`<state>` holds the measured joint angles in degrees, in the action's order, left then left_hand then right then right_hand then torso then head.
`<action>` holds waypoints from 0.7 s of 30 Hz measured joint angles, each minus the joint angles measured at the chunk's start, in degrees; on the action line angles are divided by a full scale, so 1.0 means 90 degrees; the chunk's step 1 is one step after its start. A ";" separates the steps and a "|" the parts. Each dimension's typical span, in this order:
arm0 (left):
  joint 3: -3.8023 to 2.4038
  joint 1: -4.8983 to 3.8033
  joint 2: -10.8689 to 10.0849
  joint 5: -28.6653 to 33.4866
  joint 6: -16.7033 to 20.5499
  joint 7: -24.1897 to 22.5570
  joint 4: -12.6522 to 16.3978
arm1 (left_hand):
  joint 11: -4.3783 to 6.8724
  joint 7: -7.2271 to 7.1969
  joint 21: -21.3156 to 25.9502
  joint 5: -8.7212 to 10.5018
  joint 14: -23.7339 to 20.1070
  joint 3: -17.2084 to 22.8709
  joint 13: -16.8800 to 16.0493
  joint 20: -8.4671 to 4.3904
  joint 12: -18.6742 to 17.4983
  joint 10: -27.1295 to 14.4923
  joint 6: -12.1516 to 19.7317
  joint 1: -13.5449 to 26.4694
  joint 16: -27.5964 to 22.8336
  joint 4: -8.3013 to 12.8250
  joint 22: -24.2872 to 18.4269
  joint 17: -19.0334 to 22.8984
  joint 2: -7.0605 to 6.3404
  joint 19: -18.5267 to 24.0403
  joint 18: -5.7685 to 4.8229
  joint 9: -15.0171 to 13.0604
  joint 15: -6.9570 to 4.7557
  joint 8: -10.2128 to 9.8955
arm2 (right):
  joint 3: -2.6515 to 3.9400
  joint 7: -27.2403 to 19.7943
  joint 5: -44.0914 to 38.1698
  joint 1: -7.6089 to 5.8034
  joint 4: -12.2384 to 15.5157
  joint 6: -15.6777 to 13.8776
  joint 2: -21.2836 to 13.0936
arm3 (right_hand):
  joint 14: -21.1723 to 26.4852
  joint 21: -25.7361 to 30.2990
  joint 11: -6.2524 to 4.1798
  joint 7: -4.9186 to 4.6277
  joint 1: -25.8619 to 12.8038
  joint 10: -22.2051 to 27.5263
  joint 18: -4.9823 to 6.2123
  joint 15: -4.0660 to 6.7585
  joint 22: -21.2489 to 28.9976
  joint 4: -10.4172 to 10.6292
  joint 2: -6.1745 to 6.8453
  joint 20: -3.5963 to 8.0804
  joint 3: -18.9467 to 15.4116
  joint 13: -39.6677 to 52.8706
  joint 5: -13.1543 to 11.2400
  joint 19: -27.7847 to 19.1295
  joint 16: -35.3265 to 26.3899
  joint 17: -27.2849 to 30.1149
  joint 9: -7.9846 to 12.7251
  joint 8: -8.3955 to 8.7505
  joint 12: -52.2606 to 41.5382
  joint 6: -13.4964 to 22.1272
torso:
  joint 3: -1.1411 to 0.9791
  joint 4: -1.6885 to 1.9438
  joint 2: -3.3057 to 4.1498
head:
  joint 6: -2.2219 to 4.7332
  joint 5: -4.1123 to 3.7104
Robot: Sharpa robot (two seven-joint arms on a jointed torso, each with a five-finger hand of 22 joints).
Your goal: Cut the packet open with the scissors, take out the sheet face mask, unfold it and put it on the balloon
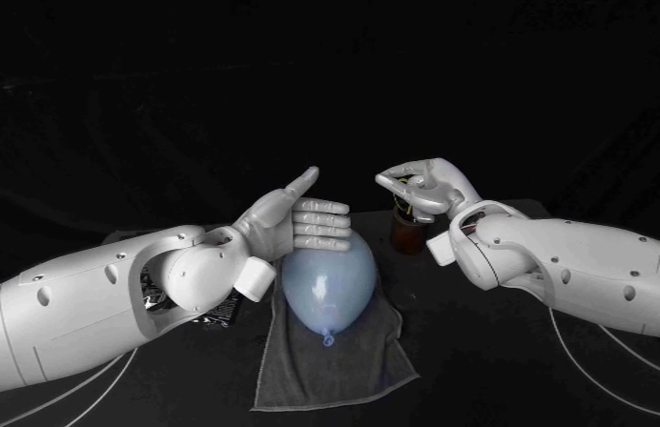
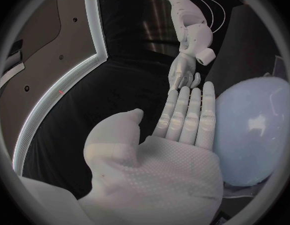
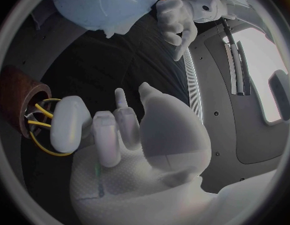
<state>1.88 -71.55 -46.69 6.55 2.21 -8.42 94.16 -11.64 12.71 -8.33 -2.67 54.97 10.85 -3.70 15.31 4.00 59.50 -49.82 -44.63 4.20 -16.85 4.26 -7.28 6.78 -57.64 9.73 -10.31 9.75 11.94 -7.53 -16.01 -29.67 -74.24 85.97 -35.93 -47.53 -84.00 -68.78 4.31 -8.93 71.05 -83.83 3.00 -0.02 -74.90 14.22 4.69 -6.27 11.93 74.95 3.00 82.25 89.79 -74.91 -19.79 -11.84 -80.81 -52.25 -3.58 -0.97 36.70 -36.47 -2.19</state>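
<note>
Currently, left to right. Left hand (image 1: pixel 292 225): fingers straight and pressed together, thumb up, grasping nothing; the edge of the little finger lies against the top of the balloon (image 1: pixel 330 279). Balloon pale blue, on its side on a grey towel (image 1: pixel 337 375) at mid table (image 1: pixel 529 375), knot toward the near edge. Just off the towel's far right corner, a brown cup (image 1: pixel 407 238) holds the scissors (image 3: pixel 39 121), yellow handles up. Right hand (image 1: pixel 429 187) is curled in front of those handles; can't tell whether it grips them.

Risks, as judged: a poor hold and the scissors slip or tip the cup on lifting. Balloon could roll off the towel if the left hand pushes rather than steadies. Blades carried close past the balloon could burst it.
</note>
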 measured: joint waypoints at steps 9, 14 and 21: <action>-0.0001 0.0009 -0.0313 0.0147 -0.0004 0.0021 0.0340 | -0.0004 0.0000 -0.0006 0.0000 0.0000 -0.0065 0.0000 -0.0028 0.0000 -0.0015 0.0000 -0.0090 0.0000 0.0001 -0.0013 0.0000 0.0084 -0.0047 -0.0002 0.0000 0.0000 0.0000 | -0.0009 0.0017 -0.0237 0.0225 -0.0033 0.0084 0.0019 | 0.0010 0.0064 0.0010 -0.0014 0.0540 0.0037 0.0076 -0.0010 -0.0003 -0.0355 -0.0119 -0.0015 0.0056 -0.0002 0.0000 -0.0015 0.0001 -0.0004 0.0001 0.0000 0.0023 -0.0035 | -0.0004 -0.0001 -0.0001 | -0.0071 0.0005; -0.0001 0.0016 -0.0531 0.0178 -0.0047 -0.0217 0.0361 | 0.0037 0.0000 0.0017 0.0000 0.0133 -0.0083 -0.0009 -0.0028 0.0070 0.0026 0.0000 -0.0606 0.0079 0.0019 -0.0036 -0.0064 0.0061 -0.0046 -0.0003 -0.0009 -0.0064 0.0002 | -0.0012 -0.0027 -0.0631 0.0375 0.0072 0.0136 -0.0022 | 0.0011 0.0070 -0.0001 -0.0007 0.0780 0.0048 0.0103 -0.0011 -0.0005 -0.0579 -0.0094 -0.0008 0.0125 -0.0004 0.0000 -0.0039 0.0001 -0.0004 0.0012 0.0000 0.0037 -0.0087 | -0.0008 -0.0009 -0.0003 | -0.0105 0.0016; -0.0003 0.0031 -0.0838 0.0194 -0.0183 -0.0802 0.0360 | 0.0165 0.0045 -0.0079 0.0000 0.0392 -0.0136 -0.0008 -0.0133 0.0144 0.0208 -0.0187 -0.1274 0.0242 0.0053 -0.0004 -0.0210 -0.0105 -0.0243 -0.0007 -0.0053 -0.0186 0.0114 | -0.0012 -0.0278 -0.1264 0.0496 0.0224 0.0106 -0.0073 | 0.0020 0.0071 -0.0005 -0.0021 0.1007 0.0087 0.0103 -0.0021 -0.0005 -0.0803 -0.0049 0.0000 0.0241 -0.0003 0.0000 -0.0046 -0.0004 -0.0004 0.0044 0.0026 0.0037 -0.0101 | -0.0012 -0.0010 -0.0004 | -0.0136 -0.0016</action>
<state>1.85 -71.27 -54.23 8.30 0.57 -15.64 97.40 -10.15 13.11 -9.05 -2.67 58.50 9.63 -3.77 14.11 5.30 61.38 -51.50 -56.10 6.38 -16.37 4.22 -9.17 5.83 -59.83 9.66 -10.79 8.08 12.96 -7.64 -18.51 -41.05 -69.77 87.99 -34.98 -48.19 -83.82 -68.14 4.26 -9.12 80.11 -83.05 3.93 -0.21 -74.95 7.00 4.25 -6.27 14.10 74.92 3.00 81.83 89.75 -74.95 -19.39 -11.60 -80.48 -53.16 -3.69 -1.05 36.67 -37.69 -2.33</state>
